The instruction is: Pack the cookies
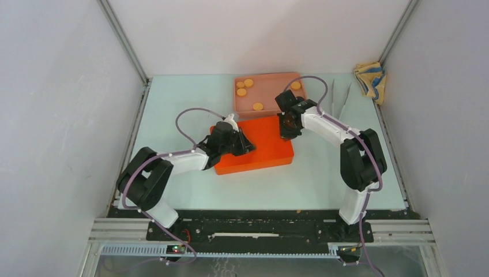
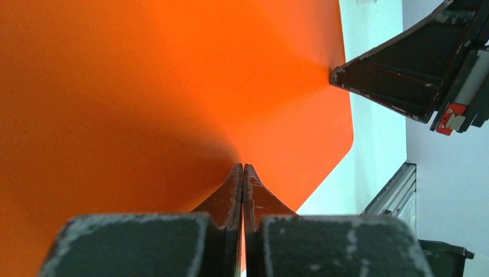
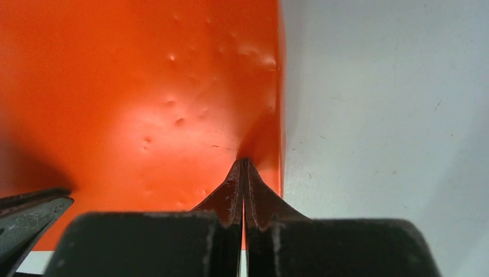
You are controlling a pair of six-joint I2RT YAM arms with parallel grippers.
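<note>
Table [image 1: 173, 115]: pale, bearing everything listed.
Orange box [image 1: 262, 151]: flat, long axis left to right, set just before the pink tray [image 1: 274, 99].
Left gripper [image 2: 243, 167], right gripper [image 3: 244, 163]: each pressed together, nothing pinched, tips set on the box top.
Cookies [image 1: 258, 106]: five orange seen in the tray, beyond both grippers; the right is judged nearer.

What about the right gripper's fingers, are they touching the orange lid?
Touching. In the right wrist view the right gripper, fingers shut, meets the orange lid near its edge, and the surface dimples right at the tips.
</note>
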